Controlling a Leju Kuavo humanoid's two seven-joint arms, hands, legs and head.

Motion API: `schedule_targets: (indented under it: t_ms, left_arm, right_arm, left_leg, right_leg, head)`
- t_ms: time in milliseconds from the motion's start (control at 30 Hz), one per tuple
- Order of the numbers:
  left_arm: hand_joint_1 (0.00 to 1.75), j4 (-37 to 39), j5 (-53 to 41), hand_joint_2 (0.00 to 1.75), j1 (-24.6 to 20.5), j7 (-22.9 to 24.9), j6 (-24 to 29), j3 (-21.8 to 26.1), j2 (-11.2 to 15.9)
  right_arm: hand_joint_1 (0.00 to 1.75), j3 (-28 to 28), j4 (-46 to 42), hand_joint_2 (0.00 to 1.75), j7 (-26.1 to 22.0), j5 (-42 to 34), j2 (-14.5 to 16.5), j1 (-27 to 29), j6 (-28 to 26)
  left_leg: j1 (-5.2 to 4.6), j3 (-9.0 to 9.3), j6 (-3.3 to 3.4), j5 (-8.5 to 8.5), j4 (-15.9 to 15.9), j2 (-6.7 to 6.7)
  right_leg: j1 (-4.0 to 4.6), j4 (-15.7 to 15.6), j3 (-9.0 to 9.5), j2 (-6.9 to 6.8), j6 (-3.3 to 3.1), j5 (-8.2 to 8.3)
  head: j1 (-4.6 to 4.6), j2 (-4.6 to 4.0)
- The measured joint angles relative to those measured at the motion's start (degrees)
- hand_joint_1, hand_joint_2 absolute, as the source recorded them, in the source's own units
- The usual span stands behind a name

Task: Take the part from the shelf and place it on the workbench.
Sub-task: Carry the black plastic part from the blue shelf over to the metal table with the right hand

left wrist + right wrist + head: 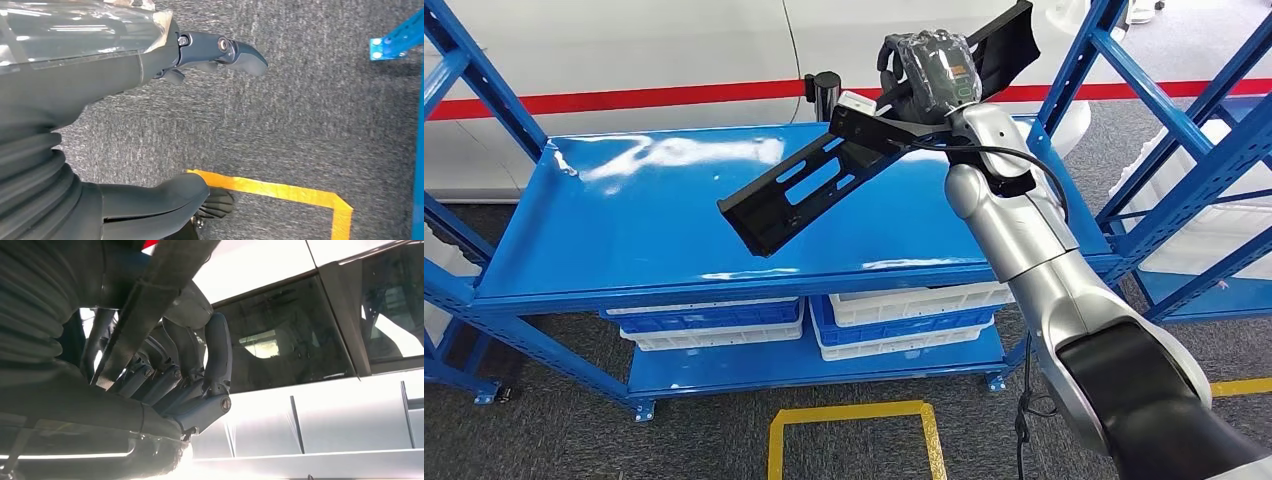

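Note:
The part (809,190) is a long black metal bracket with slots. It hangs tilted in the air above the blue shelf top (624,230), one end low at the left, the other high at the right. My right hand (927,75) grips it near its upper half, raised over the shelf's back right corner. In the right wrist view the fingers (190,385) wrap around a dark strip of the part (155,295). My left hand (165,120) hangs beside my body over grey carpet, fingers apart, holding nothing.
White and blue bins (904,315) sit on the lower shelf. A second blue rack (1184,150) with white bins stands at the right. A white car with a red stripe (624,98) lies behind. Yellow floor tape (854,430) marks the carpet in front.

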Motion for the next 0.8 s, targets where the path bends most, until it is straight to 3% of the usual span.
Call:
schedule_targets:
  t_ms: [67, 100, 200, 267, 333, 400, 467, 533, 600, 700, 733, 800]
  left_arm:
    - [0.0, 0.0, 0.1, 1.75, 0.0, -0.1, 0.1, 0.1, 0.1]
    - [0.0, 0.0, 0.1, 1.75, 0.0, -0.1, 0.1, 0.1, 0.2]
    - [0.0, 0.0, 0.1, 1.75, 0.1, -0.2, 0.1, 0.1, 0.2]
    - [0.0, 0.0, 0.1, 1.75, 0.2, -0.2, 0.1, 0.2, 0.4]
    - [0.0, 0.1, 0.1, 1.75, 0.5, -0.2, 0.4, 0.5, 0.6]
    - [0.0, 0.1, 0.1, 1.75, 0.6, -0.2, 0.6, 0.7, 0.7]
    - [0.0, 0.1, 0.0, 1.75, 0.6, -0.3, 0.6, 0.8, 0.7]
    - [0.0, 0.1, -0.3, 1.75, 0.5, -0.4, 0.6, 0.8, 0.7]
    - [0.0, 0.1, -0.5, 1.75, 0.5, -0.5, 0.5, 0.8, 0.7]
    - [0.0, 0.2, -0.5, 1.75, 0.7, -0.6, 0.5, 0.8, 0.6]
    - [0.0, 0.2, -0.6, 1.75, 0.7, -0.6, 0.5, 0.8, 0.6]
    - [0.0, 0.2, -0.6, 1.75, 0.7, -0.5, 0.6, 0.8, 0.6]
  right_arm:
    - [1.75, 0.0, 0.0, 1.75, -0.1, 0.2, 0.3, -0.2, 0.1]
    - [1.75, 0.0, 0.0, 1.75, -0.2, 0.2, 0.4, -0.2, 0.1]
    - [1.75, 0.0, 0.0, 1.75, -0.2, 0.2, 0.6, -0.2, 0.2]
    - [1.75, 0.1, 0.0, 1.75, -0.2, 0.2, 0.7, -0.2, 0.2]
    - [1.75, 0.1, 0.2, 1.75, -0.2, 0.4, 1.4, -0.3, 0.2]
    - [1.75, 0.1, 0.5, 1.75, -0.2, 0.7, 1.9, -0.2, 0.1]
    - [1.75, 0.1, 0.6, 1.75, -0.2, 0.9, 1.9, 0.2, 0.1]
    - [1.75, -0.1, 0.5, 1.75, -0.1, 1.1, 1.8, 0.5, 0.0]
    - [1.75, -0.3, 0.4, 1.75, 0.0, 1.2, 1.6, 0.7, -0.2]
    - [1.75, -0.6, 0.3, 1.75, 0.1, 1.2, 1.3, 1.1, -0.3]
    - [1.75, -0.7, 0.2, 1.75, 0.1, 1.3, 1.2, 1.3, -0.3]
    - [1.75, -1.0, 0.1, 1.75, 0.2, 1.4, 0.9, 1.8, -0.4]
  left_leg:
    - [-0.1, -0.87, -0.49, 0.58, 0.4, 0.01]
    - [-0.15, -1.08, -0.66, 0.75, 0.4, 0.03]
    - [-0.17, -1.17, -0.84, 1.0, 0.5, 0.06]
    - [-0.07, -1.53, -1.34, 1.12, 0.7, -0.07]
    - [0.36, -3.81, -2.56, -4.58, 7.7, -0.3]
    - [0.91, -5.24, -3.53, -9.4, 15.3, -0.4]
    - [1.39, -2.33, -3.77, -6.6, 13.3, -0.38]
    - [1.61, 2.65, -4.02, -5.5, 6.6, -0.49]
    - [1.29, 5.34, -3.71, -6.34, 2.1, -0.84]
    - [0.6, 4.76, -1.79, -5.29, 1.3, -0.87]
    - [0.5, 4.22, -0.93, -4.57, 1.1, -0.7]
    - [0.4, 2.7, 0.27, -3.07, 0.8, -0.42]
  right_leg:
    - [0.31, -6.5, 4.46, 0.04, -0.29, -0.27]
    - [0.47, -7.7, 5.28, 0.08, -0.5, -0.77]
    - [0.59, -7.9, 5.33, 0.12, -0.64, -0.69]
    - [0.32, -7.9, 4.62, 0.02, -1.29, -0.13]
    - [-0.19, -7.9, 2.69, -0.16, -2.64, 1.74]
    - [-0.5, -7.9, 0.57, -0.25, -3.24, 3.65]
    - [-0.65, -7.8, -0.78, -0.23, -2.7, 4.67]
    - [-0.71, -7.5, -1.87, -0.21, -1.84, 5.5]
    - [-0.54, -7.4, -2.4, -0.27, -0.92, 6.33]
    - [-0.4, -7.7, -2.9, -0.32, 0.37, 7.3]
    - [-0.4, -6.9, -3.6, -0.3, 0.37, 6.3]
    - [-0.43, -1.6, -5.74, -0.24, -0.45, 1.67]
  head:
    - [-0.03, 0.0]
    - [-0.04, 0.0]
    - [-0.08, 0.0]
    - [-0.07, 0.0]
    - [-0.09, 0.0]
    - [-0.11, 0.0]
    - [-0.12, 0.0]
    - [-0.13, 0.0]
    - [-0.07, 0.0]
    - [-0.01, 0.0]
    - [0.02, 0.0]
    - [0.07, 0.0]
